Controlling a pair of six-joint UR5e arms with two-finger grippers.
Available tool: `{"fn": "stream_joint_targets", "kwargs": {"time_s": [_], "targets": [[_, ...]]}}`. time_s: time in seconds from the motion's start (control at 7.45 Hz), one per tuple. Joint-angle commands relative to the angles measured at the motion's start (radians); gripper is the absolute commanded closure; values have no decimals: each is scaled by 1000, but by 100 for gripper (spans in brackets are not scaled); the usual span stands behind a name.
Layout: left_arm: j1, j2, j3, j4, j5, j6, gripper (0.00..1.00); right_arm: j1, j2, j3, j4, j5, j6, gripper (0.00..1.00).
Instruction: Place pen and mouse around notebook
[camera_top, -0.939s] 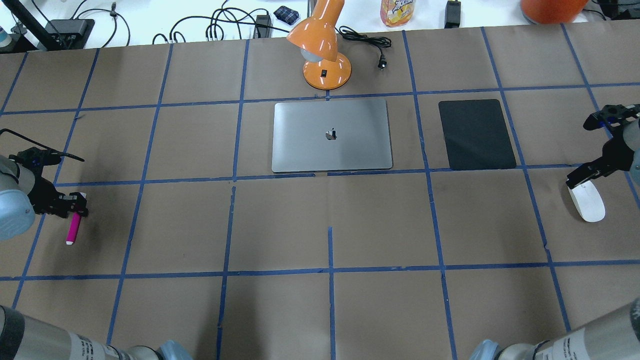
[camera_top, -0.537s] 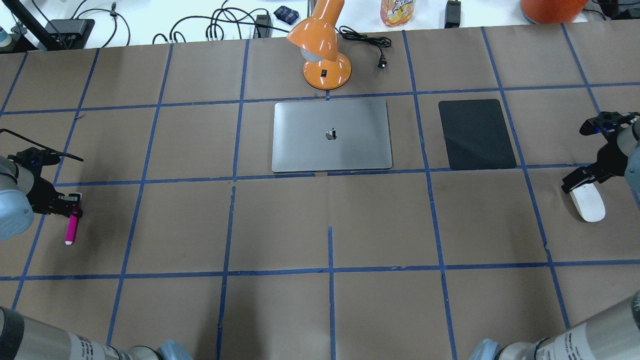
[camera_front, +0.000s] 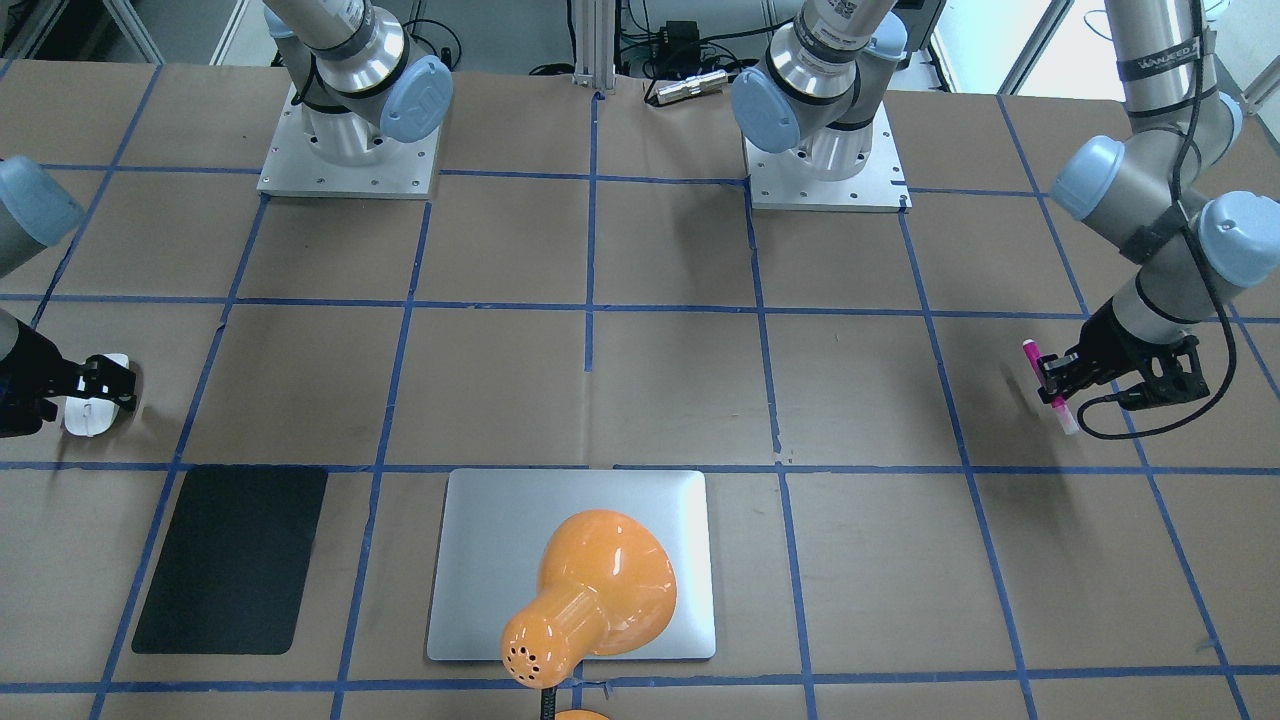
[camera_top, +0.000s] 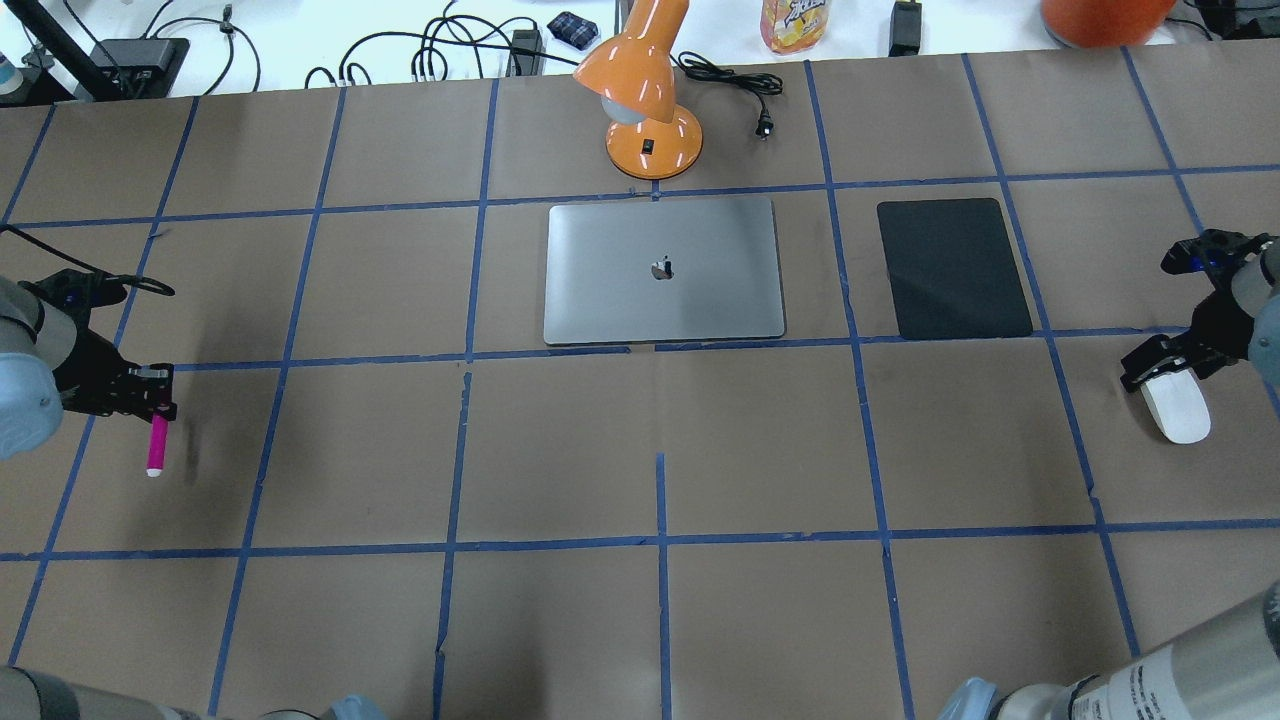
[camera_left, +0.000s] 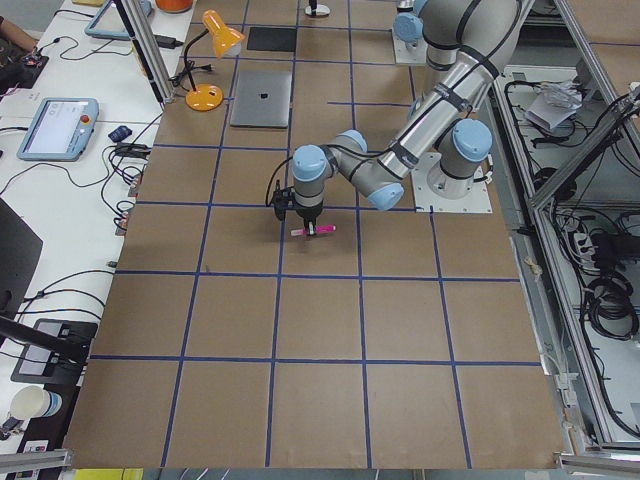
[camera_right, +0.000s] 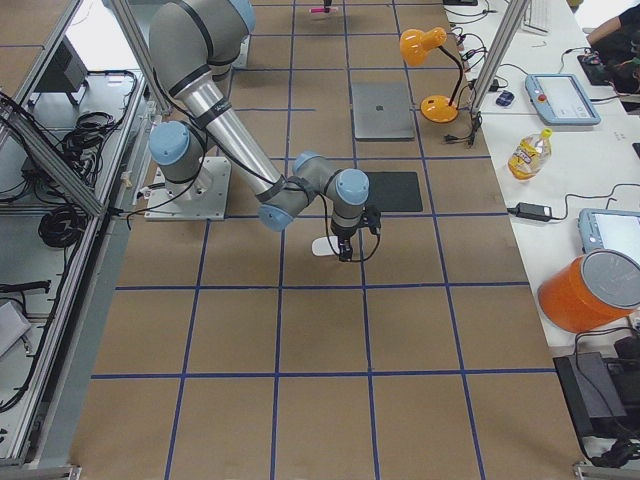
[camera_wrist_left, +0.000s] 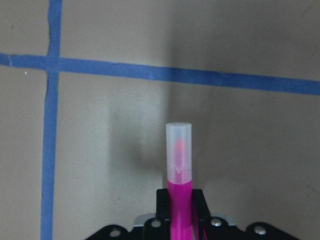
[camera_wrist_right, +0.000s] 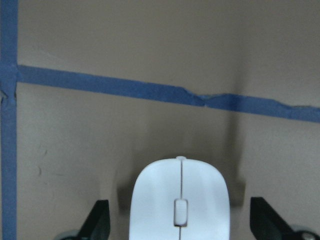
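Left tool (camera_wrist_left: 180, 201) around slim, cylindrical pen (camera_wrist_left: 178, 160)

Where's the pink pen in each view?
Front-facing: slim magenta whitish-capped pen far right.
Overhead: pen far left.
Exterior left: pen near centre.
Exterior right: pen top edge.
Left wrist: pen bottom centre.
Right wrist: not shown.
Landmark: orange desk lamp, in all four exterior views.
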Motion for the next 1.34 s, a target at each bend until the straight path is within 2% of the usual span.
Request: {"fn": "stream_joint_targets", "kwargs": {"time_s": [0.0,0.13,0.27,0.54,0.8,0.94,1.07,1.21], "targets": [[-191,92,-9,-117,6,-374,100,0,0,1,21,-47,4,44],[-280,109,-29,-118,4,-605,100,0,-2,0,21,-49,4,49],[-389,119,-42,-124,15,-721,100,0,-7,-7,23,-49,5,50],[-616,92,-41,-125,12,-1171,100,11,-13,-74,59,-48,54,50],[-781,60,-20,-105,-17,-1547,100,90,-7,-271,235,-40,170,49],[-843,40,18,-107,-124,-1695,100,174,7,-371,336,-37,280,49],[-899,8,80,-111,-167,-1835,100,243,51,-425,365,-34,384,48],[-930,-32,101,-109,-166,-1941,100,303,94,-438,353,-29,468,49]]}}
